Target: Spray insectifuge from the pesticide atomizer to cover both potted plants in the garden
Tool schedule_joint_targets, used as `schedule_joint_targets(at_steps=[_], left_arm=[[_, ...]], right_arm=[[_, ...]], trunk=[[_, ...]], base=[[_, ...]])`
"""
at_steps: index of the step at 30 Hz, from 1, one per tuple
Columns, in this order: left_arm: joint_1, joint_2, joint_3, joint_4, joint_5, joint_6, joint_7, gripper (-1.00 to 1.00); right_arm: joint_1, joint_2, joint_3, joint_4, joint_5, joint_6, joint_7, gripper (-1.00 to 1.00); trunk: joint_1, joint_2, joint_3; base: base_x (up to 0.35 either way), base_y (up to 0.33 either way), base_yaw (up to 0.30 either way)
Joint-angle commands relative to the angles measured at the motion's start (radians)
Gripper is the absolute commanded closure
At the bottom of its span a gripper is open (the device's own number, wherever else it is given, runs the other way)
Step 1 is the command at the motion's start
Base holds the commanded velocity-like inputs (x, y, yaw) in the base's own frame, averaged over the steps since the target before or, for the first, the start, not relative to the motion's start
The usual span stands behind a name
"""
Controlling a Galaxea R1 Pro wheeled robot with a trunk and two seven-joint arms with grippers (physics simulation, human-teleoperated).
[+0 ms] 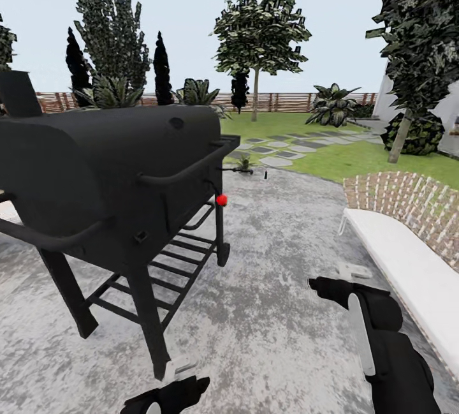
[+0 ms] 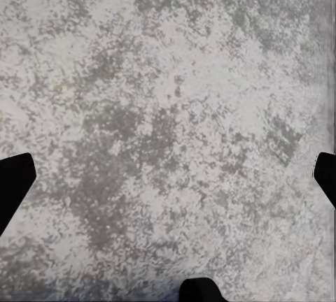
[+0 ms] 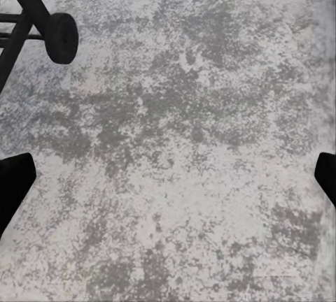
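I stand on the grey stone patio (image 1: pixel 280 312) of the garden. At its far edge, beside the stepping stones, sits a small low green rosette (image 1: pixel 244 162) that looks like one of the potted plants. It is too far off to tell whether any insectifuge lies on it. The pesticide atomizer is likely the small dark upright thing just right of that plant. My left gripper (image 1: pixel 191 385) hangs low near the grill's front leg, and my right gripper (image 1: pixel 325 286) is over bare stone. In the wrist views both the left gripper (image 2: pixel 168 176) and the right gripper (image 3: pixel 168 180) are open, with only paving between their fingers.
A big black barbecue grill (image 1: pixel 108 171) stands close on the left, with a small red knob (image 1: pixel 221 199) at its right end and a wheel (image 3: pixel 61 36). A white bench with a woven back (image 1: pixel 408 261) lines the right. Lawn (image 1: pixel 357 159), trees and a wooden fence (image 1: pixel 280 103) lie beyond.
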Motion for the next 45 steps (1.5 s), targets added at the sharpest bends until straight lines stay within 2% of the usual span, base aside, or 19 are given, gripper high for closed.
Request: schedule_joint_targets(at_steps=[1, 4, 5, 7, 10, 12, 19, 34, 45], left_arm=[[0.000, 0.000, -0.001, -0.002, 0.010, 0.004, 0.010, -1.00], [0.000, 0.000, -0.002, -0.001, 0.011, 0.003, 0.010, -1.00], [0.000, 0.000, -0.003, -0.001, 0.011, 0.003, 0.010, -1.00], [0.000, -0.001, -0.004, -0.001, 0.011, 0.003, 0.010, -1.00], [0.000, -0.003, -0.004, -0.001, 0.011, 0.003, 0.010, -1.00], [0.000, -0.004, -0.004, -0.001, 0.011, 0.003, 0.010, -1.00], [-0.002, -0.005, -0.002, 0.016, 0.011, 0.002, 0.010, -1.00], [-0.003, -0.004, -0.001, 0.018, 0.009, 0.002, 0.011, -1.00], [-0.003, 0.000, 0.002, 0.019, 0.013, 0.002, 0.013, -1.00]], right_arm=[[-0.001, -0.007, 0.000, -0.001, -0.002, 0.004, 0.032, -1.00], [-0.002, -0.033, 0.001, -0.001, -0.001, 0.004, 0.143, -1.00], [-0.003, -0.054, 0.001, -0.001, 0.000, 0.004, 0.196, -1.00], [-0.005, -0.089, 0.000, -0.001, 0.000, 0.004, 0.258, -1.00], [-0.004, -0.122, -0.002, -0.001, -0.001, 0.004, 0.318, -1.00], [-0.003, -0.130, -0.001, -0.001, -0.001, 0.004, 0.339, -1.00], [0.002, -0.138, 0.004, -0.001, -0.001, 0.004, 0.363, -1.00], [0.007, -0.137, 0.025, -0.001, 0.000, 0.004, 0.365, -1.00], [0.008, -0.137, 0.027, -0.001, 0.000, 0.004, 0.365, -1.00]], trunk=[[0.001, -0.001, -0.001], [0.001, -0.001, -0.001], [0.001, -0.001, -0.001], [0.001, -0.001, -0.001], [0.001, -0.001, -0.001], [0.001, -0.001, -0.001], [0.001, -0.001, -0.001], [0.001, -0.001, -0.001], [0.001, -0.001, -0.001]], base=[[0.326, -0.150, -0.278], [0.327, -0.152, -0.279], [0.327, -0.156, -0.279], [0.326, -0.163, -0.248], [0.322, -0.177, -0.120], [0.316, -0.186, -0.047], [0.304, -0.204, -0.010], [0.280, -0.235, 0.000], [0.261, -0.247, 0.000]])
